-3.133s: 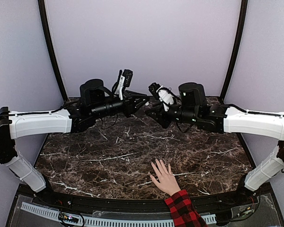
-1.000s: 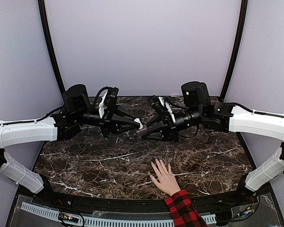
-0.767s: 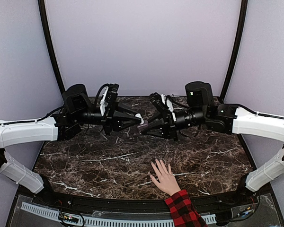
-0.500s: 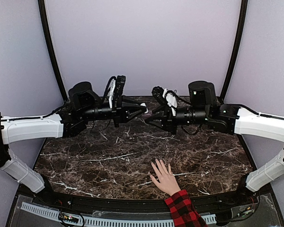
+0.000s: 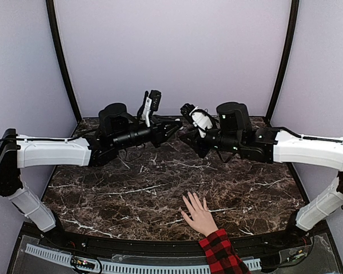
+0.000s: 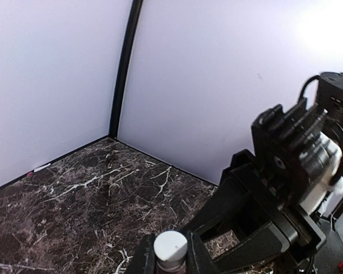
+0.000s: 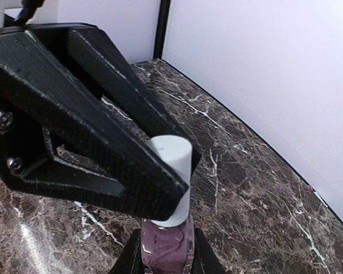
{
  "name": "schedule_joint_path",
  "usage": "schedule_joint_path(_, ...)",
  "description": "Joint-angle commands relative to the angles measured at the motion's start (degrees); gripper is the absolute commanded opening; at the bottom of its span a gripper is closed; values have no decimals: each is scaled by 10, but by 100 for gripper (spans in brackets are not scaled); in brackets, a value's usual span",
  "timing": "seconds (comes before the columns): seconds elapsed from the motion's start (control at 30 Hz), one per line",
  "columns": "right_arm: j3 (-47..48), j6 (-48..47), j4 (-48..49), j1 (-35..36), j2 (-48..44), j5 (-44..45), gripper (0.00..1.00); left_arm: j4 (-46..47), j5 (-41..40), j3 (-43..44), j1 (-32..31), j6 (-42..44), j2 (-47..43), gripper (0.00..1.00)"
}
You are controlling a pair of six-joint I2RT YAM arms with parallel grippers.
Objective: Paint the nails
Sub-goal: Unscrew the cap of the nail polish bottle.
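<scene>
A small polish bottle with a purple glass body [image 7: 166,248] and a white cap [image 7: 172,165] hangs in the air over the back of the table. My right gripper [image 7: 166,254] is shut on the glass body. My left gripper [image 6: 170,252] is shut on the cap [image 6: 170,246], and its black fingers [image 7: 103,142] fill the right wrist view. In the top view the two grippers meet tip to tip, left [image 5: 176,127] and right [image 5: 186,137]. A light-skinned hand [image 5: 199,214] with a red-and-black plaid sleeve [image 5: 220,252] lies flat at the near edge. Its nails are too small to make out.
The dark marble table [image 5: 131,188] stretches between the hand and the grippers. Lilac walls [image 5: 171,51] with black corner posts [image 5: 63,63] close in the back and sides. Both white arms [image 5: 51,151] reach in from the sides.
Both grippers have moved away together and come back to about where they were, still joined at the bottle, and the wrists have turned. The hand has stayed still.
</scene>
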Motion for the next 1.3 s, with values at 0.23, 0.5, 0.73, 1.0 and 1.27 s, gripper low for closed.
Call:
schedule_joint_path(0.23,55,-8,44,36,36,167,0,9,-114,4,-19,-67,33,0)
schedule_joint_path(0.5,21,-5,55,28,11,131,0,-19,-108,-1,-7,-45,-19,38)
schedule_joint_path(0.73,-10,2,54,12,-18,75,0,48,28,-68,29,-6,-97,81)
schedule_joint_path(1.0,-29,-14,40,-1,-53,-77,0,-37,143,-56,53,51,-140,97)
schedule_joint_path(1.27,-30,-16,21,-6,-76,-210,0,-94,31,-47,53,-1,-167,99)
